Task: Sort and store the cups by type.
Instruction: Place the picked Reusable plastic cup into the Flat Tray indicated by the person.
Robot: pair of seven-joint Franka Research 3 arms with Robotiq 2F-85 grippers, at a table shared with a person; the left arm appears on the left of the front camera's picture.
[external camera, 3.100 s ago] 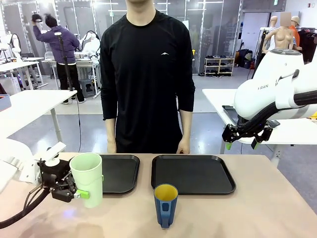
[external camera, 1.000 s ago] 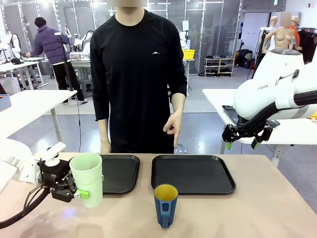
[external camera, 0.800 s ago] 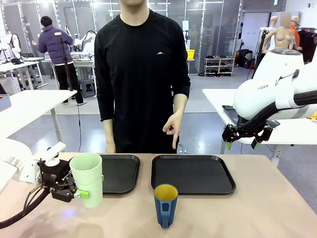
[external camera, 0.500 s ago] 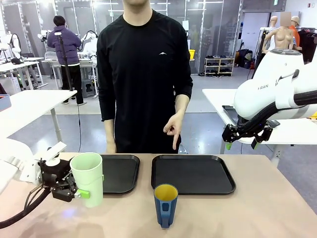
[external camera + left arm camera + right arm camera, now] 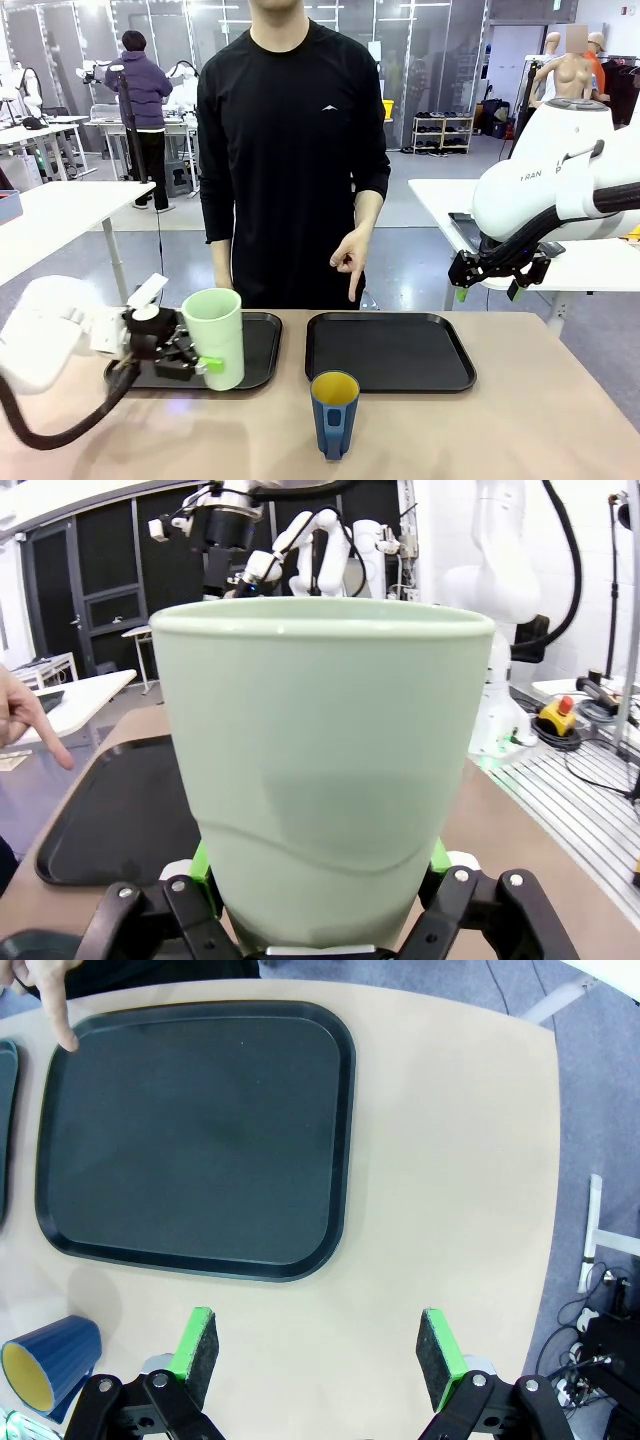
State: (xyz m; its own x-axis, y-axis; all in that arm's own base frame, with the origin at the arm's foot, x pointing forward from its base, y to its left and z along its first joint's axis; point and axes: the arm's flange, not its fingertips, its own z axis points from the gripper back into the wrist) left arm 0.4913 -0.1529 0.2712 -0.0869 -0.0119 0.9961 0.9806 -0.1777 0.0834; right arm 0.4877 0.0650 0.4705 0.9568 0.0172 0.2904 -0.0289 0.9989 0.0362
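Front view: I'm clamping the mint tumbler [image 5: 213, 325] in my left gripper [image 5: 212, 363] at the left tray [image 5: 262, 350]. My right gripper [image 5: 488, 290] is hanging wide.

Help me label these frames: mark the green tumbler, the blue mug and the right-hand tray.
green tumbler [image 5: 215, 335], front view, middle of its side wall.
blue mug [image 5: 333, 420], front view, blue front side.
right-hand tray [image 5: 390, 352], front view, bare floor.

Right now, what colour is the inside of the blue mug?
Yellow. The mug shows it best in the front view.
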